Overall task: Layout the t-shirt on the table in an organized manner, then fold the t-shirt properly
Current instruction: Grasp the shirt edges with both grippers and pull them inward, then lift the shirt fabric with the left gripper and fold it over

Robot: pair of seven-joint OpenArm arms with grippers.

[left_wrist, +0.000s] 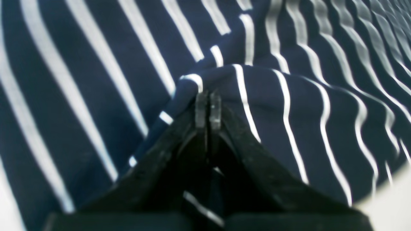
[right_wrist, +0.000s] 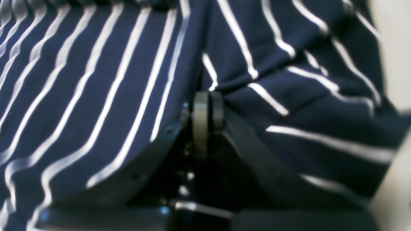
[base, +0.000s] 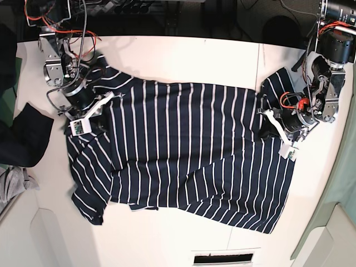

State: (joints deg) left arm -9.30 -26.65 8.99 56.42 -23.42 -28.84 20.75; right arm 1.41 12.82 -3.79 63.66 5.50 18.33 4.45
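Seen from the left wrist: black left gripper [left_wrist: 208,109] pressed together on a raised fold of the dark navy, white-striped fabric t-shirt [left_wrist: 96,80], cloth bunched up around the tips, stripes rippling away behind; a sliver of the smooth white table [left_wrist: 390,199] at the lower right corner.

Seen from the right wrist: black right gripper [right_wrist: 207,109] likewise clamped on a ridge of the t-shirt [right_wrist: 96,80], flat striped cloth to one side, creased folds to the other, pale table [right_wrist: 396,51] along the far edge.

From the base view, nearest edge first: hem side of the t-shirt [base: 189,150] lying uneven, one corner near the lower middle turned under, a sleeve crumpled at the lower left. Spread across the middle of the table [base: 167,245], stripes running top to bottom. Right gripper [base: 95,115] at the cloth's left edge, left gripper [base: 268,127] at its right edge, well apart, each low on the fabric. Plain dark cloth [base: 25,136] and small grey cloth [base: 12,186] off the table's left edge. Wires and black mounts at the far corners.
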